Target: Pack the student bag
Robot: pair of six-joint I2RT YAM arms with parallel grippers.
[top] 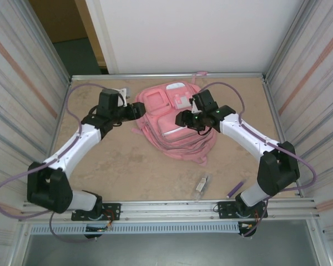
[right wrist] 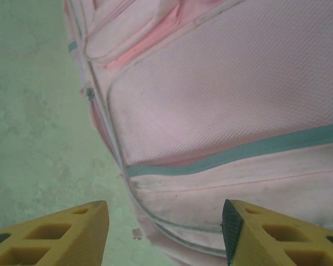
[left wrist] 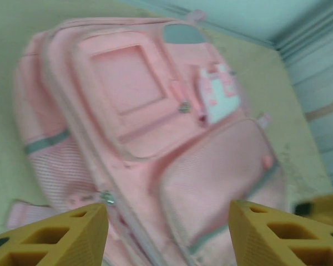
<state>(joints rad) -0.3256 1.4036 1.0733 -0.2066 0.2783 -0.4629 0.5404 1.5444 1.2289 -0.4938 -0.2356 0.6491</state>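
Note:
The student bag (top: 180, 145) is a large pink backpack lying flat, front up, at the middle of the far half of the table. My left gripper (top: 139, 110) stands open at the bag's left edge. In the left wrist view its yellow fingers (left wrist: 72, 235) frame the lower front pocket and a zip pull of the bag (left wrist: 139, 94), gripper (left wrist: 169, 233) holding nothing. My right gripper (top: 181, 118) hovers open over the bag's middle. In the right wrist view that gripper (right wrist: 164, 233) spans the bag's (right wrist: 227, 100) zipped edge and grey trim, nothing between its fingers.
A small clear tube (top: 200, 187) and a purple pen (top: 236, 189) lie near the table's front edge on the right. A white bracket (top: 122, 93) sits on the left wrist. Corrugated metal walls (top: 22, 83) close both sides; bare tabletop (top: 127, 166) lies in front of the bag.

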